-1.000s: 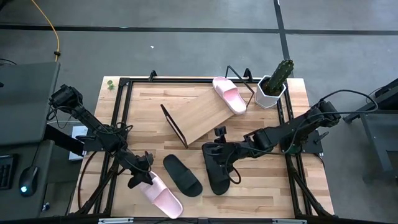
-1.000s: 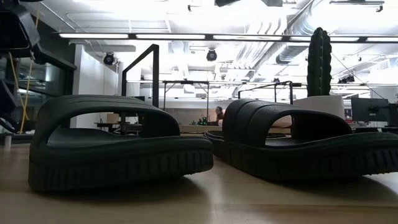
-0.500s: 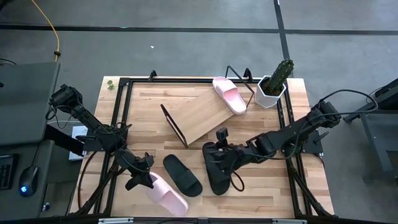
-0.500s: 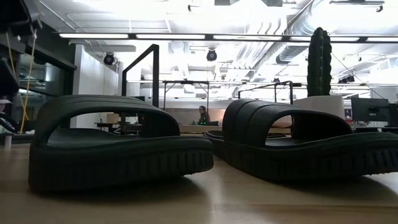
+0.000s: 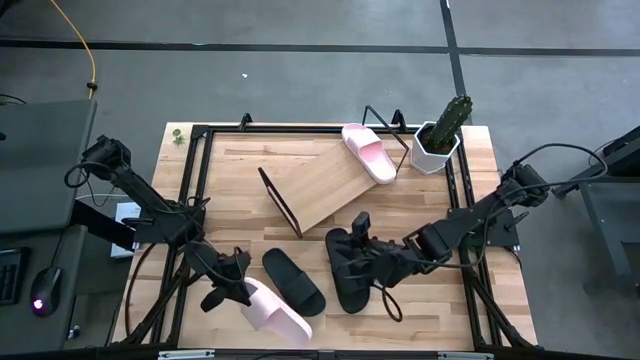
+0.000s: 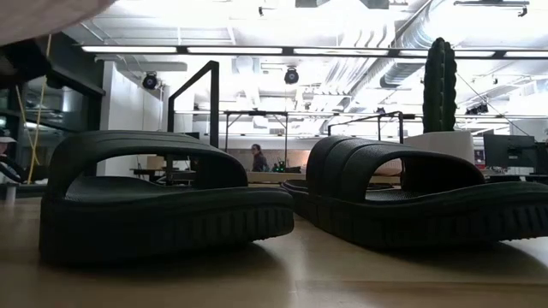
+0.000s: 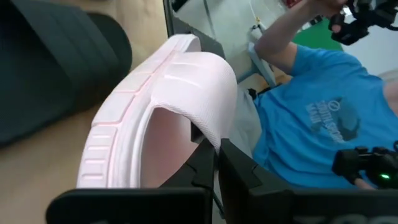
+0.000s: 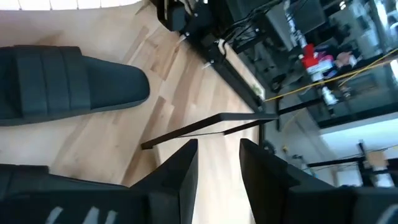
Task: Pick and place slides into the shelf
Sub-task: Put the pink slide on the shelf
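Left tool [image 5: 222, 296] clenched on a pink slide [image 5: 272, 312] at the desk's [image 5: 420, 318] front edge. Right tool [image 5: 352, 262], fingers parted, over a black slide [image 5: 348, 282]. Second black slide [image 5: 293, 281] lies between. Another pink slide [image 5: 368, 153] rests on the shelf [image 5: 322, 182], beside a potted cactus [image 5: 440, 135].

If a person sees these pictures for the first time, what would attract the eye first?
Probably the pale pink slide at the table's front edge, gripped by the shut left gripper. Next, the right gripper, jaws apart, over one black slide, with the second black slide beside it. Another pink slide lies on the slanted shelf.
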